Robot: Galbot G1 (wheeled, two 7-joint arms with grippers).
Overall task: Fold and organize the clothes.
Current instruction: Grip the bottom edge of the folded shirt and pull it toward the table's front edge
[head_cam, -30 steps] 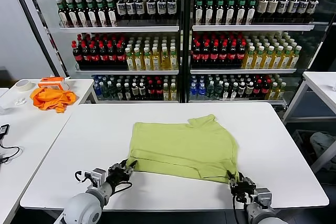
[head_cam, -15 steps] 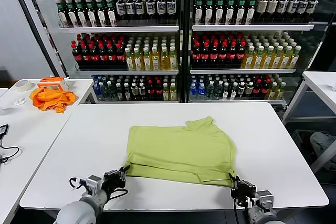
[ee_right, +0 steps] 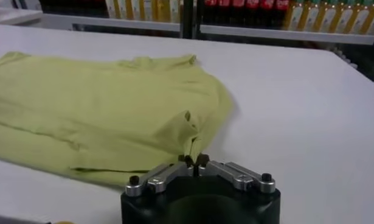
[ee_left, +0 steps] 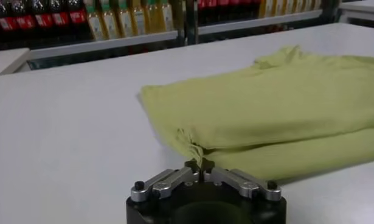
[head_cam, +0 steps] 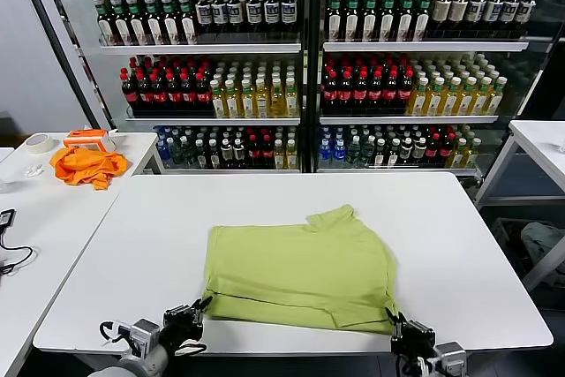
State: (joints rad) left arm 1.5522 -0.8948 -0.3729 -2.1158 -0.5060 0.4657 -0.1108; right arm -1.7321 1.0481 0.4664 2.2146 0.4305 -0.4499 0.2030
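Pinching the near hem corners of the T-shirt (head_cam: pixel 300 264), left gripper (head_cam: pixel 196 308) and right gripper (head_cam: pixel 394 322) face away; its long axis runs between them across the worktop (head_cam: pixel 459 245).

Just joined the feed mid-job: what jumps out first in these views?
The lime T-shirt lies partly folded on the white table, its near corners pinched by the left gripper and right gripper at the front edge. Behind stand shelves of bottles.
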